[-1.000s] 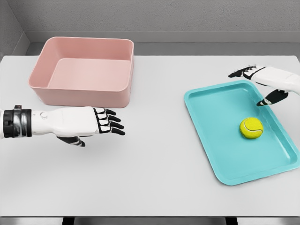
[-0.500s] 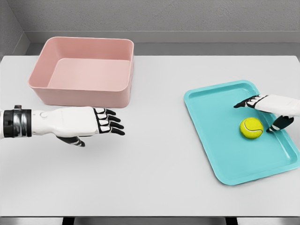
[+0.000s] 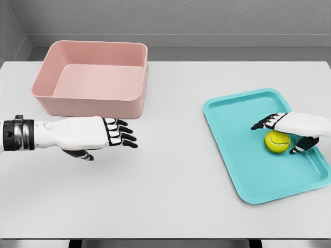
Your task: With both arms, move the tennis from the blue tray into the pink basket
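left hand (image 3: 103, 135) flat, fingers extended, right hand (image 3: 289, 129) spread

- A pink basket (image 3: 93, 77) stands at the far left of the white table (image 3: 170, 170).
- A blue tray (image 3: 243, 155) lies at the right, with a yellow tennis ball (image 3: 277, 141) in it.
- The right hand (image 3: 289, 126) hangs over the ball, fingers (image 3: 264, 123) spread, thumb beside it; contact is unclear.
- The left hand (image 3: 90, 137) hovers in front of the basket, fingers extended, holding nothing.
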Action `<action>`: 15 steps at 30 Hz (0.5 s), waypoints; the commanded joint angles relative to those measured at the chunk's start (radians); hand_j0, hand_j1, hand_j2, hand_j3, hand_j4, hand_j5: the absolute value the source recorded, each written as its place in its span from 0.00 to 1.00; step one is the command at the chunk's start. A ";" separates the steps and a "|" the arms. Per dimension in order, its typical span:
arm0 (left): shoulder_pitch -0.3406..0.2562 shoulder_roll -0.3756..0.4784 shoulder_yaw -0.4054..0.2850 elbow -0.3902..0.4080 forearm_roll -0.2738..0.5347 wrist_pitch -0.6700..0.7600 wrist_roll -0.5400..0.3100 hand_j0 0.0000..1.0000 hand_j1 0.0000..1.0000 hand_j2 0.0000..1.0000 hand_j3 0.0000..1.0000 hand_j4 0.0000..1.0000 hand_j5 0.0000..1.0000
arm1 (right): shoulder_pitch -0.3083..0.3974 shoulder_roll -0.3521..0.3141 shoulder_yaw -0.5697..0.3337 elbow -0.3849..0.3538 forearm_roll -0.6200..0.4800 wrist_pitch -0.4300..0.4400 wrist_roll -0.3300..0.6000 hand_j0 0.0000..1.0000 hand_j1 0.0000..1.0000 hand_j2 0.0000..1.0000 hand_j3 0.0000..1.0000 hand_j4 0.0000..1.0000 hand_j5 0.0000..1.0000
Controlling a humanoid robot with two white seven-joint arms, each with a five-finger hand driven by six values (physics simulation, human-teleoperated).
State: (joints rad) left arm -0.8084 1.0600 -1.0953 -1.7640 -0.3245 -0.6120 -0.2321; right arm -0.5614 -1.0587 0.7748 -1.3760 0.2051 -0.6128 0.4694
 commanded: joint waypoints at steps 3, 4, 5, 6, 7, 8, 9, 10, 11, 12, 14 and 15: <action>0.000 0.002 0.002 0.000 0.005 0.001 0.000 1.00 1.00 1.00 1.00 1.00 1.00 | 0.000 -0.001 0.017 -0.008 -0.006 0.002 0.000 1.00 1.00 1.00 1.00 1.00 1.00; -0.002 0.008 0.002 0.000 0.005 0.001 0.000 1.00 1.00 1.00 1.00 1.00 1.00 | -0.002 0.000 0.027 -0.006 -0.006 0.002 0.000 1.00 1.00 1.00 1.00 1.00 1.00; -0.002 0.009 0.003 0.000 0.005 0.001 0.000 1.00 1.00 1.00 1.00 1.00 1.00 | -0.002 0.002 0.030 -0.005 -0.006 0.002 0.002 1.00 1.00 1.00 1.00 1.00 1.00; -0.002 0.009 0.003 0.000 0.005 0.001 0.000 1.00 1.00 1.00 1.00 1.00 1.00 | -0.002 0.002 0.030 -0.001 -0.006 0.002 0.002 1.00 1.00 1.00 1.00 1.00 1.00; -0.002 0.008 0.003 0.000 0.007 0.001 0.000 1.00 1.00 1.00 1.00 1.00 1.00 | -0.002 0.002 0.032 0.002 -0.006 0.002 0.002 1.00 1.00 1.00 1.00 1.00 1.00; -0.002 0.008 0.003 0.000 0.007 0.001 0.000 1.00 1.00 1.00 1.00 1.00 1.00 | -0.002 0.003 0.032 0.003 -0.006 0.002 0.002 1.00 1.00 1.00 1.00 1.00 1.00; -0.003 0.009 0.003 0.000 0.007 0.001 0.000 1.00 1.00 1.00 1.00 1.00 1.00 | -0.002 0.003 0.032 0.006 -0.006 0.002 0.002 1.00 1.00 1.00 1.00 1.00 1.00; -0.002 0.008 0.003 0.000 0.007 0.001 0.000 1.00 1.00 1.00 1.00 1.00 1.00 | -0.002 0.003 0.032 0.008 -0.006 0.002 0.002 0.99 0.99 0.99 0.99 0.99 0.99; -0.002 0.009 0.003 0.000 0.007 0.001 -0.001 1.00 1.00 1.00 1.00 1.00 1.00 | -0.002 0.003 0.032 0.009 -0.006 0.002 0.002 0.98 0.98 0.98 0.98 0.98 0.98; -0.002 0.008 0.003 0.000 0.007 0.001 -0.001 1.00 1.00 1.00 1.00 1.00 1.00 | -0.002 0.005 0.032 0.011 -0.004 0.002 0.003 0.98 0.98 0.98 0.98 0.98 0.98; -0.002 0.009 0.003 0.000 0.007 0.001 -0.001 1.00 1.00 1.00 1.00 1.00 1.00 | -0.002 0.008 0.032 0.020 -0.004 0.002 0.003 0.97 0.97 0.97 0.97 0.97 0.97; -0.002 0.009 0.003 0.000 0.007 0.001 -0.001 1.00 1.00 1.00 1.00 1.00 1.00 | -0.002 0.008 0.032 0.022 -0.006 0.002 0.005 0.94 0.94 0.94 0.94 0.94 0.94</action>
State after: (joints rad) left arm -0.8099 1.0681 -1.0931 -1.7639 -0.3241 -0.6120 -0.2330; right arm -0.5630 -1.0513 0.8072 -1.3600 0.2061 -0.6128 0.4728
